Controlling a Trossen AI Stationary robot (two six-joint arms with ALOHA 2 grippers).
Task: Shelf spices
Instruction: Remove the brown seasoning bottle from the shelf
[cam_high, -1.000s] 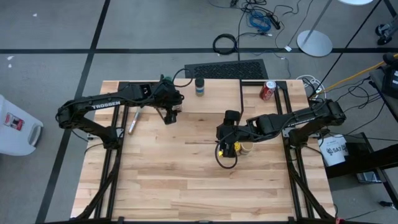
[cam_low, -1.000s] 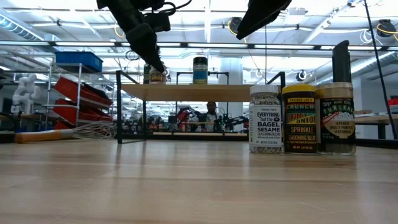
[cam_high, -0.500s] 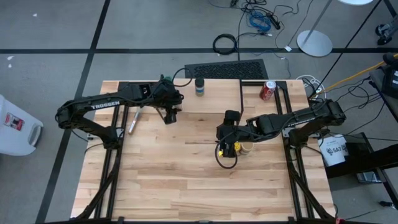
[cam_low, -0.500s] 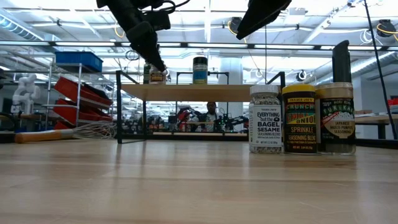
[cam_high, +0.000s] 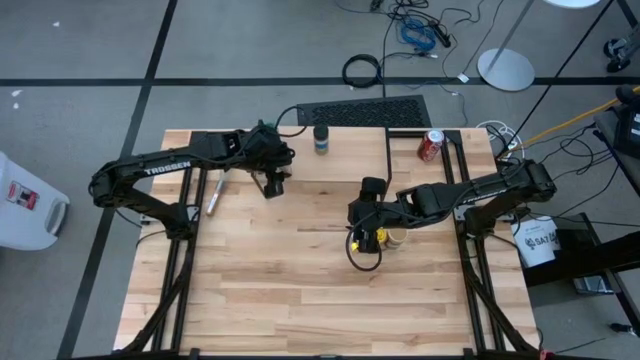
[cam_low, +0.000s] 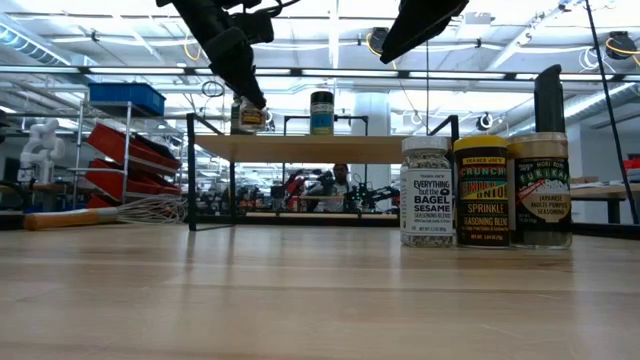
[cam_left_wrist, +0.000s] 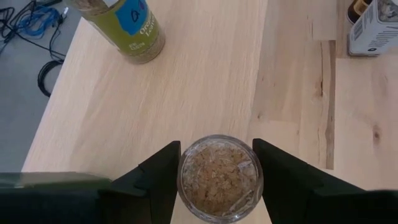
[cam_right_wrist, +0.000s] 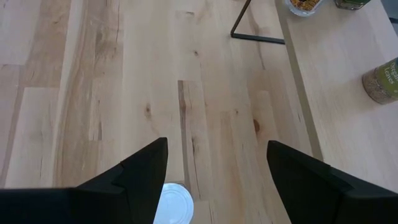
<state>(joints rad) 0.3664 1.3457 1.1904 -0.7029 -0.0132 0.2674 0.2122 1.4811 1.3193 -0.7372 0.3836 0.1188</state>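
The shelf (cam_high: 340, 165) (cam_low: 330, 148) stands along the table's far edge. One spice jar with a green label (cam_high: 321, 140) (cam_left_wrist: 127, 34) rests upright on its base there. My left gripper (cam_high: 272, 187) (cam_left_wrist: 216, 144) is over the shelf's left part, shut on a clear jar of tan flakes (cam_left_wrist: 217, 177) (cam_low: 248, 114). Three more spices (cam_low: 481, 190) stand in a row on the table, right of centre. My right gripper (cam_high: 358, 218) (cam_right_wrist: 217, 142) hovers open above them, with a white lid (cam_right_wrist: 173, 203) just below its fingers. My left gripper pinches the clear jar between its two fingers (cam_left_wrist: 163, 180), one on each side of the round body (cam_left_wrist: 186, 186). The fingers slant down from the table's left. In the low view the jar is upright at the shelf top; whether its base rests there I cannot tell.
A wire whisk (cam_high: 214, 196) (cam_low: 120, 211) lies on the table left of the shelf. A red can (cam_high: 430, 147) stands at the far right. The shelf's black legs (cam_right_wrist: 258, 38) reach down to the table. Bare tabletop spreads across the near half.
In the low view my left gripper has edged up a little above the shelf, and the flake jar has moved up slightly with it. My right gripper has kept still.
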